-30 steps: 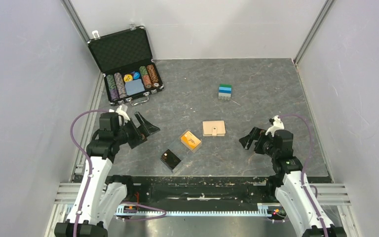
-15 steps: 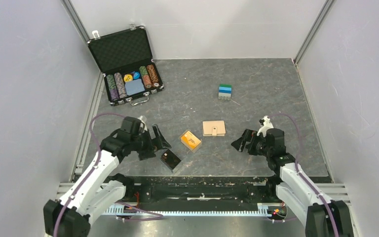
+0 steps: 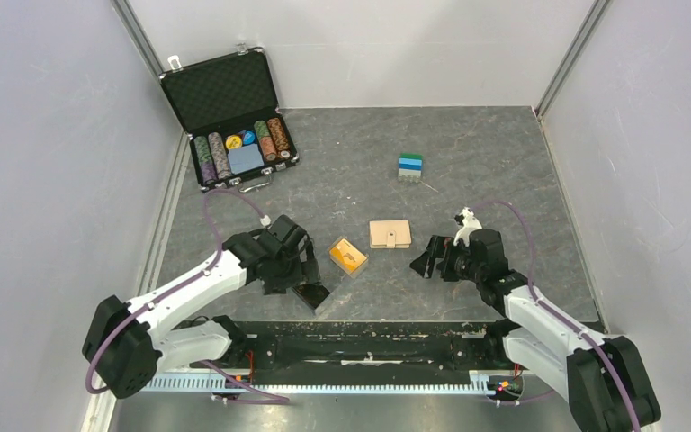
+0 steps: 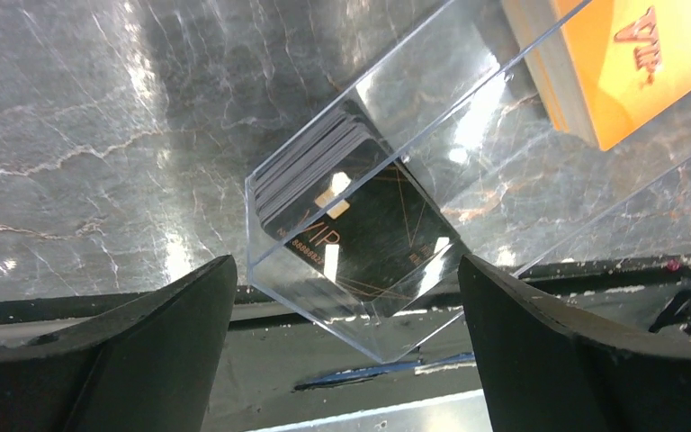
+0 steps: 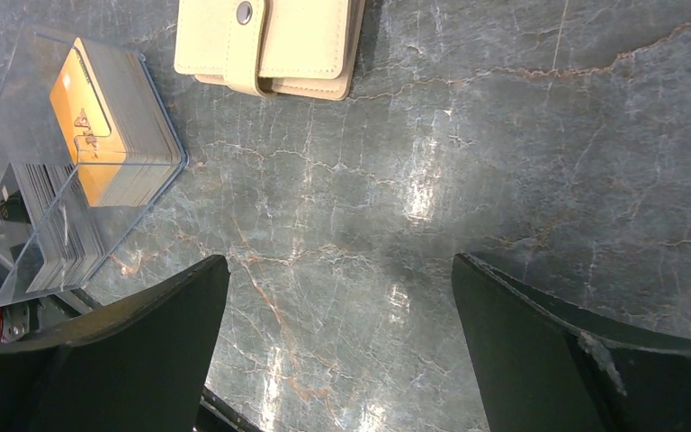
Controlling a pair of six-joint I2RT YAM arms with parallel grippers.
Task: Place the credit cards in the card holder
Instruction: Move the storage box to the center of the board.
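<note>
Card holder (image 5: 270,40) lies snapped shut; right gripper (image 5: 340,263) gapes empty nearby. Left gripper (image 4: 346,261), likewise wide and empty, hangs over the clear box's (image 4: 373,310) corner.

One card holder (image 3: 390,234), one clear card box (image 3: 347,256) (image 3: 315,295), one chip case (image 3: 234,117), one coloured card stack (image 3: 410,167).

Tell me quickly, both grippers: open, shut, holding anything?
Left gripper: open, empty, above the clear box of cards.
Right gripper: open, empty.
</note>
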